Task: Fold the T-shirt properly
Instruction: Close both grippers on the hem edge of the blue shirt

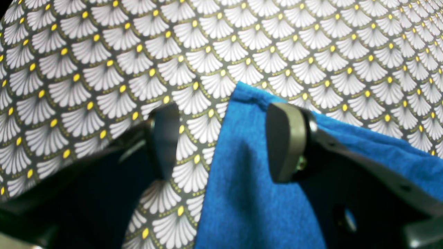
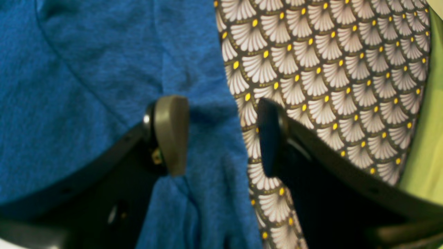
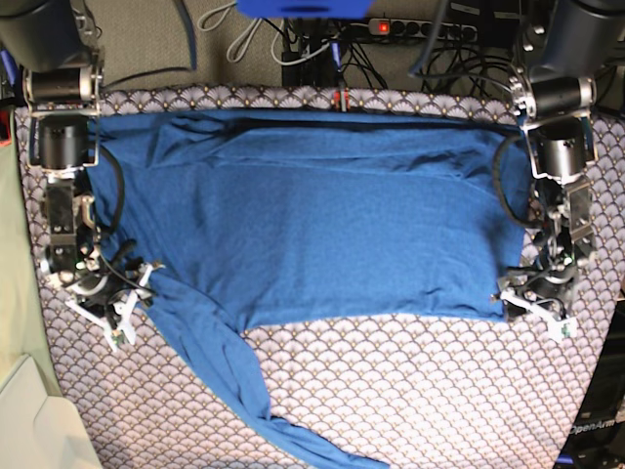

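The shirt (image 3: 312, 230) lies spread across the patterned cloth (image 3: 410, 391), one sleeve trailing toward 5 o'clock. It looks soft, light and limp, so best pinched at hem corners. The left gripper (image 1: 221, 141) and the right gripper (image 2: 221, 135) each gape wide astride a shirt edge, holding nothing.

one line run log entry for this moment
T-shirt: spread flat | left gripper: open, straddling corner edge | right gripper: open, straddling edge
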`<action>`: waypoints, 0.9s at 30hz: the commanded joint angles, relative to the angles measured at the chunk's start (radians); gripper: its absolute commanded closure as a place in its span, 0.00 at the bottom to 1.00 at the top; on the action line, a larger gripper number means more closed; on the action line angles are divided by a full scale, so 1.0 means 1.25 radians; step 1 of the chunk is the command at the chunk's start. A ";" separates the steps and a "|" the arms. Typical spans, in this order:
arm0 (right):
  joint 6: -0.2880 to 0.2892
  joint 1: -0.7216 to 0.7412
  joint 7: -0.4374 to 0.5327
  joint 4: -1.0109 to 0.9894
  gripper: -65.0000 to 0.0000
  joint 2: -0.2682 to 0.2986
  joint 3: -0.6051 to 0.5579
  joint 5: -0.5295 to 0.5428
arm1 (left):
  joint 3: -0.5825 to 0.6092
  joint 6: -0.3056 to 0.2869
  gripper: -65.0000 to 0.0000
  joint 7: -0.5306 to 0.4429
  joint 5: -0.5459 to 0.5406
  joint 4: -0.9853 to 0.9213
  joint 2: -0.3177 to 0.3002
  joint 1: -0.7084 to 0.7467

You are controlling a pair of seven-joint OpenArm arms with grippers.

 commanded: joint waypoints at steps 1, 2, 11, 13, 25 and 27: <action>-0.006 0.025 0.014 -0.005 0.50 0.004 0.001 0.007 | -0.002 -0.005 0.40 -0.018 -0.004 0.012 -0.010 -0.024; -0.006 0.029 0.015 -0.023 0.50 0.004 0.001 0.007 | -0.002 -0.005 0.40 -0.017 -0.004 0.012 -0.010 -0.024; -0.006 0.052 0.076 -0.102 0.50 0.006 0.001 0.007 | -0.002 -0.006 0.40 -0.017 -0.004 0.014 -0.010 -0.025; -0.006 0.052 0.076 -0.102 0.50 0.003 0.001 0.007 | -0.002 -0.006 0.40 -0.017 -0.004 0.014 -0.010 -0.025; -0.006 0.048 0.076 -0.103 1.00 0.001 0.000 0.007 | -0.002 -0.006 0.40 -0.017 -0.004 0.014 -0.010 -0.027; -0.006 0.048 0.076 -0.103 1.00 0.001 0.000 0.007 | -0.002 -0.006 0.40 -0.017 -0.004 0.014 -0.010 -0.027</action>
